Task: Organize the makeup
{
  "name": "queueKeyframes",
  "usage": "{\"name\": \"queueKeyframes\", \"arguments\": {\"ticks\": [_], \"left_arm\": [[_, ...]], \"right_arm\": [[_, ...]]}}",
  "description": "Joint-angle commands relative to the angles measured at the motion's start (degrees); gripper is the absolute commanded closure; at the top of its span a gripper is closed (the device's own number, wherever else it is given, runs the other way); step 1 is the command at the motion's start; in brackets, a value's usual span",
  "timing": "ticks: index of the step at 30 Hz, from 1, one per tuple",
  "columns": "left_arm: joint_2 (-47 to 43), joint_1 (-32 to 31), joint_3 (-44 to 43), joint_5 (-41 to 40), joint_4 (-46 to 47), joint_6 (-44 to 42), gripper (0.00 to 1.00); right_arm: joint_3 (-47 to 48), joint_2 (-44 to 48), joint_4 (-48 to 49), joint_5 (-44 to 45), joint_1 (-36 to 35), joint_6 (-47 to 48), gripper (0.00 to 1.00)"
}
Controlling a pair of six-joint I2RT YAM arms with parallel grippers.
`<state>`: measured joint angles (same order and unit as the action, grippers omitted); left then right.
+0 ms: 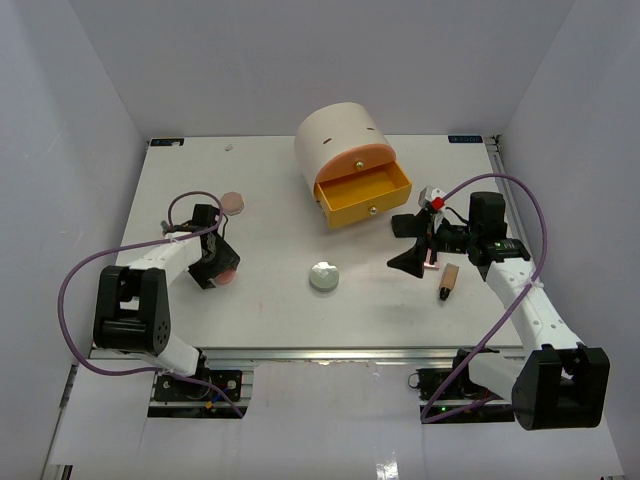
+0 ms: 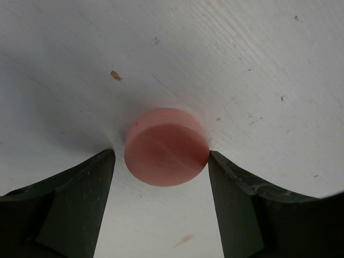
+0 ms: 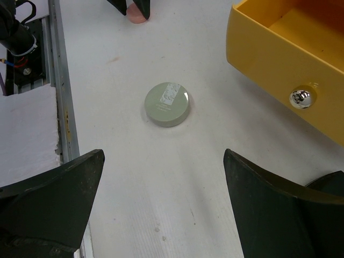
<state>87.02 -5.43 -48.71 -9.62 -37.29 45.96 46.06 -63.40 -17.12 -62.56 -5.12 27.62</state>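
Disc [image 2: 166, 156], pink, small, stiff, probably light, slick-edged; grasp across rim; left claw [image 2: 161, 155] straddles it, unclosed; right claw [image 3: 162, 153] wide

A white bench [image 1: 290, 310], lightly scuffed, stretched under the left tool [image 1: 226, 270] and the right tool [image 1: 395, 245]. Plain pale walls [image 1: 300, 60] rose beyond them and to either side. A metal rail [image 1: 330, 354] edged the bench behind them. Soft, even light cast faint shadows.
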Motion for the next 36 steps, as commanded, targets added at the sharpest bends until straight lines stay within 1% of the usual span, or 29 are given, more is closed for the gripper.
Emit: {"name": "queueKeyframes", "arguments": {"ticks": [1, 3, 9, 11, 13, 15, 17, 18, 20, 21, 23, 26, 28, 30, 33, 36], "left_arm": [[0.3, 0.2, -1.7, -0.9, 1.5, -1.4, 0.26], [0.7, 0.2, -1.7, -1.0, 1.7, -1.7, 0.36], [-1.1, -0.1, -2.1, 2.3, 2.1, -2.1, 0.76], [-3.9, -1.0, -2.4, 3.9, 2.7, -2.8, 0.86], [-6.6, -4.8, -4.3, 5.0, 3.2, -4.1, 0.93], [-9.3, -9.9, -7.3, 5.1, 4.2, -6.2, 0.97], [-10.6, -14.3, -10.1, 5.1, 5.5, -8.3, 1.0], [-10.6, -17.5, -11.5, 4.9, 6.8, -9.8, 1.0], [-10.5, -21.0, -15.1, 3.8, 8.9, -11.7, 1.0], [-10.4, -24.3, -16.3, 3.2, 10.1, -12.9, 1.0], [-9.3, -27.7, -19.2, 0.2, 11.3, -15.5, 1.0], [-5.4, -32.1, -26.8, -3.8, 11.5, -18.2, 1.0], [-1.5, -35.2, -30.3, -7.6, 11.5, -19.7, 1.0], [1.9, -37.0, -35.5, -9.7, 11.5, -21.7, 1.0], [6.5, -39.0, -40.0, -13.5, 11.4, -23.0, 0.98], [10.6, -40.3, -44.1, -16.7, 11.4, -23.8, 0.94]], "right_arm": [[0.2, 0.0, -0.5, -2.4, 0.6, 0.4, 0.02], [0.2, 0.0, -0.5, -2.5, 0.7, 0.3, 0.02], [0.1, 0.1, -0.5, -2.7, 1.4, 0.4, 0.02], [0.1, 0.1, -0.5, -2.8, 1.6, 0.4, 0.02], [0.0, 0.1, -0.5, -3.2, 2.3, 0.5, 0.02], [0.0, 0.0, -0.5, -3.6, 2.8, 0.6, 0.02], [0.0, -0.2, -0.5, -3.9, 3.2, 0.7, 0.02], [-0.1, -0.2, -0.5, -3.9, 3.7, 0.8, 0.02], [-0.3, -0.4, -0.5, -4.2, 4.3, 0.8, 0.02], [-0.3, -0.4, -0.5, -4.4, 4.5, 0.9, 0.02], [-0.4, -0.5, -0.4, -4.9, 6.5, 0.9, 0.02], [-0.7, -1.0, -0.3, -6.0, 7.1, 0.9, 0.02], [-0.7, -1.3, -0.3, -6.3, 7.1, 1.0, 0.02], [-0.7, -1.7, -0.4, -6.1, 7.2, 1.1, 0.02], [-0.7, -1.6, -0.5, -6.1, 7.3, 1.3, 0.02], [-0.7, -1.6, -0.5, -6.1, 7.4, 1.4, 0.02]]}}
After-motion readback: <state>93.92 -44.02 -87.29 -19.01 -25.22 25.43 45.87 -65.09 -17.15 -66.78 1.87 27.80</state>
